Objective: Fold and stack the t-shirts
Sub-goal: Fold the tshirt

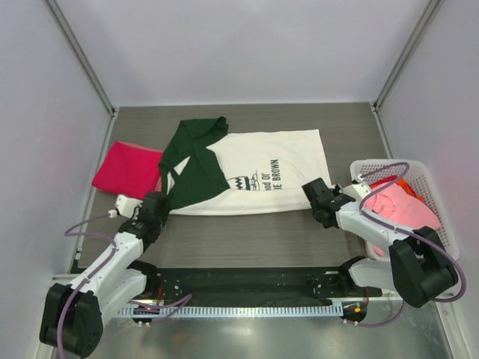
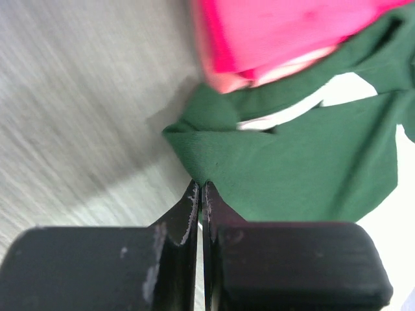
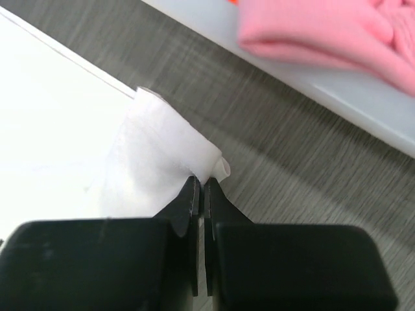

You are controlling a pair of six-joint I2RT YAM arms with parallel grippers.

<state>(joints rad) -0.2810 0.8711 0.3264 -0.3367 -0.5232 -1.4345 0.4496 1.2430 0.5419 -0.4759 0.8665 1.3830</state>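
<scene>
The cream-white t-shirt (image 1: 269,176) with dark green sleeves lies flat mid-table, its print facing up. My left gripper (image 1: 159,203) is shut on its near-left green corner (image 2: 202,170). My right gripper (image 1: 316,196) is shut on its near-right cream corner (image 3: 170,146), which bunches up at the fingertips. The magenta-red t-shirt (image 1: 129,168) lies folded at the left, partly under the green sleeve, and shows in the left wrist view (image 2: 279,32). The pink t-shirt (image 1: 400,208) lies in the basket and shows in the right wrist view (image 3: 324,32).
A white lattice basket (image 1: 430,187) stands at the right edge, with something orange under the pink cloth. Grey walls close off the left, back and right. A black rail runs along the near edge between the arm bases.
</scene>
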